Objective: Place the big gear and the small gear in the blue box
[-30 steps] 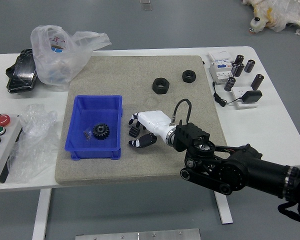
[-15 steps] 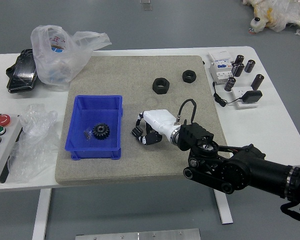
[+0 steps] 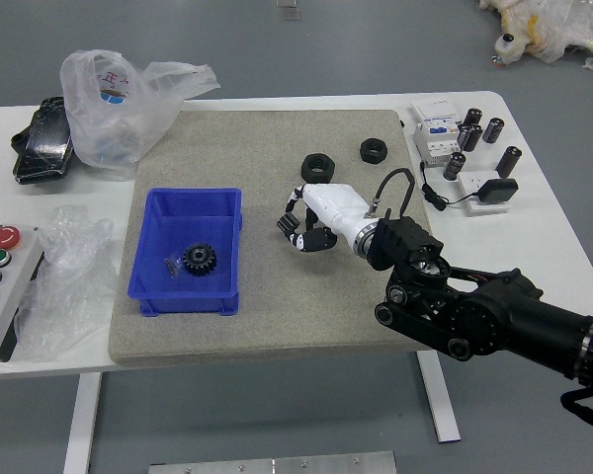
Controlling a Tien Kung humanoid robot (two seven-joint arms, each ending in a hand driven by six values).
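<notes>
Where the table point(image 3: 573, 281) begins at the left, a control box point(image 3: 12, 311) with a column of coloured buttons lies beside a crumpled sheet of clear plastic point(image 3: 69, 281). Beyond these are a dark wrapped object point(image 3: 45, 143) and a translucent plastic bag point(image 3: 128, 114). The open blue box point(image 3: 188, 305) stands upright on the left part of a grey-beige mat point(image 3: 237, 148); it contains a black toothed gear point(image 3: 200, 259), resting on its floor. Whether this is the big or the small gear cannot be told. To the right of the box, and apart from it, the right robot hand point(image 3: 334, 211) is over the mat; it is fairly narrow, but whether it is holding something cannot be told. Its black arm point(image 3: 474, 316) enters from the right. Just beyond the hand lies a black hexagonal ring point(image 3: 318, 181), with another point(image 3: 374, 159) farther to the right. At the table's far right are white electrical units point(image 3: 437, 148), several dark cylinders point(image 3: 509, 162) and a black adapter point(image 3: 497, 192)
</notes>
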